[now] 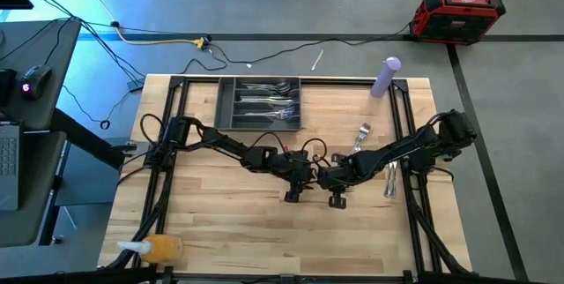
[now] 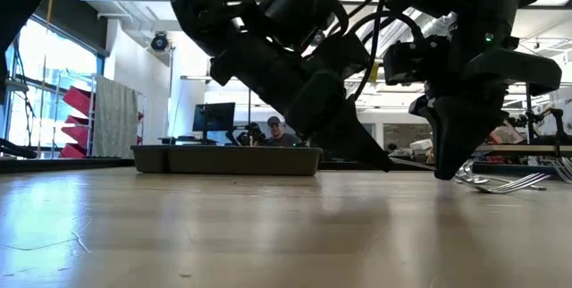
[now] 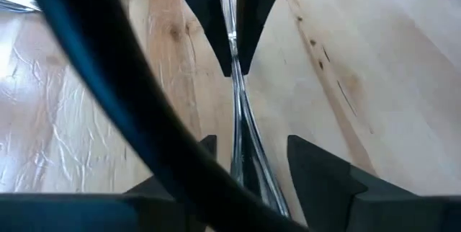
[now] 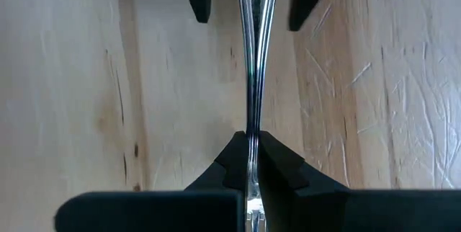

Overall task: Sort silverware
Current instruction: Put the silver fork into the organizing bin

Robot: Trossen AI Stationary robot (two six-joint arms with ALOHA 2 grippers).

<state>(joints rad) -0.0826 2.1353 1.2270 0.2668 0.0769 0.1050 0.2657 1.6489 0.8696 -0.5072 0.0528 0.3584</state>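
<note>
Visitor: Pale wood table (image 1: 264,231), workshop room beyond it. What's on it, from the left?

Arm: An orange bottle (image 1: 159,249) lies at the near left corner. Further along, at the far edge, sits the dark grey tray (image 1: 220,106), with some of the silverware (image 1: 264,100) lying in its compartments.

Visitor: And your claws?

Arm: They meet nose to nose at the middle of the table, just above the wood. My left claw (image 3: 248,153) is spread: its fingers (image 3: 310,167) stand on either side of a slim silver piece (image 4: 251,59), with a gap showing on both sides, so it isn't gripping.

Visitor: Then who has the piece?

Arm: My right claw (image 4: 248,142). Its two fingers are pinched tight on one end, and the piece runs straight out from there into the left claw's gap.

Visitor: Spoon, fork or knife?

Arm: A fork; I see the tines at my right claw's end.

Visitor: Anything further right?

Arm: Loose forks (image 1: 361,134) lie on the wood beside my right arm, and a few more pieces (image 1: 390,178) lie near the right edge. A purple bottle (image 1: 385,77) stands at the far right corner. Beyond the tray, a person (image 2: 274,130) sits in the room.
</note>
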